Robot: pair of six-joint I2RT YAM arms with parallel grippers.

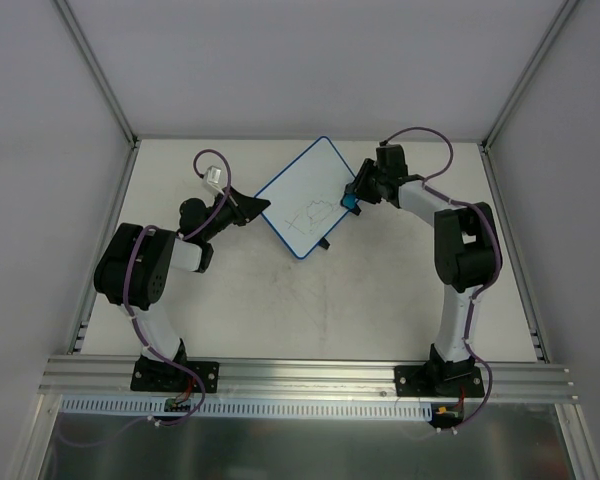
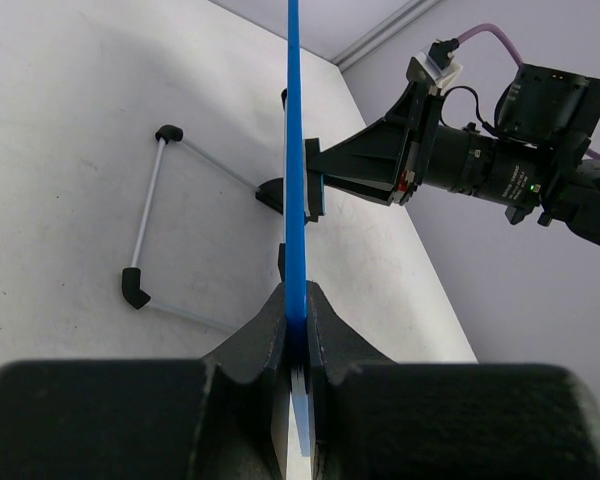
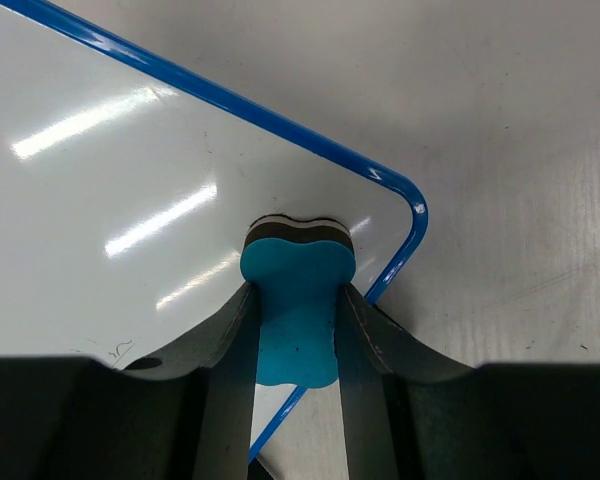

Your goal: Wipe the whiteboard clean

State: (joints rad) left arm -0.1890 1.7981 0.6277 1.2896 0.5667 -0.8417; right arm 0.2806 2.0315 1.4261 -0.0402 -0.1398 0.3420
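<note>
Left end effector (image 2: 296, 325) nearest the lens — clenched on the blue rim of the whiteboard (image 2: 293, 150), which runs straight out ahead of it, seen edge-on. Right end effector (image 3: 297, 300) grasping the eraser (image 3: 297, 260), felt side against the board face just inside a rounded corner. Pen lines (image 1: 310, 213) sit mid-board, between the two end effectors — off from the eraser, toward the left one (right arm plainly the one to wipe). Judgement: the stroke must run inward from that corner across the face, while the left grip steadies the board over the bench (image 1: 280, 310).
</note>
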